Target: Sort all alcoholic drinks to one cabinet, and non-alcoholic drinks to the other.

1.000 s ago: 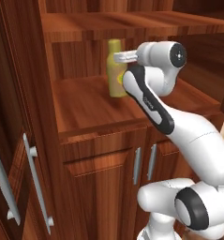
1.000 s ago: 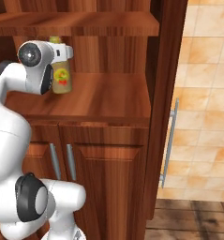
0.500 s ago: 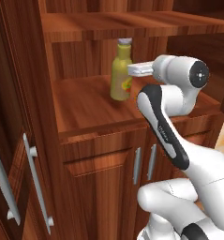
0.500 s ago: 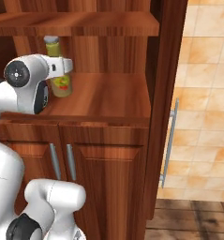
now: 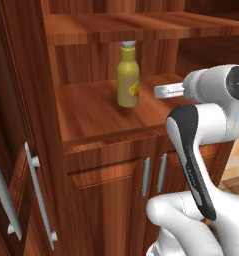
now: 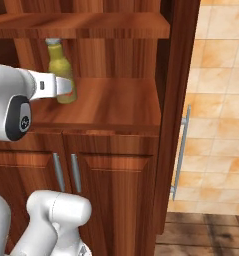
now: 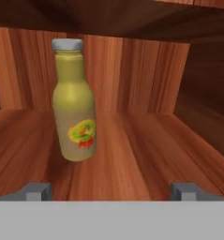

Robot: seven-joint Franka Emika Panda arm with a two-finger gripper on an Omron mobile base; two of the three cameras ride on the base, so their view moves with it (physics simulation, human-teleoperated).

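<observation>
Our gripper [image 7: 111,191] is wide open and holds nothing. The yellow bottle [image 7: 75,105] stands upright on the cabinet [image 5: 116,150] shelf, ahead of the fingertips [image 7: 36,191] and left of their midline, clear of both. Its long axis is vertical. Judging by that, we are free to draw straight back.

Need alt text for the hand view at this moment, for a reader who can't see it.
A mustard-yellow bottle with a grey cap and a red-and-green label stands upright on a reddish-brown wooden cabinet shelf, left of centre. The open gripper sits in front of it, apart from it, holding nothing.
</observation>
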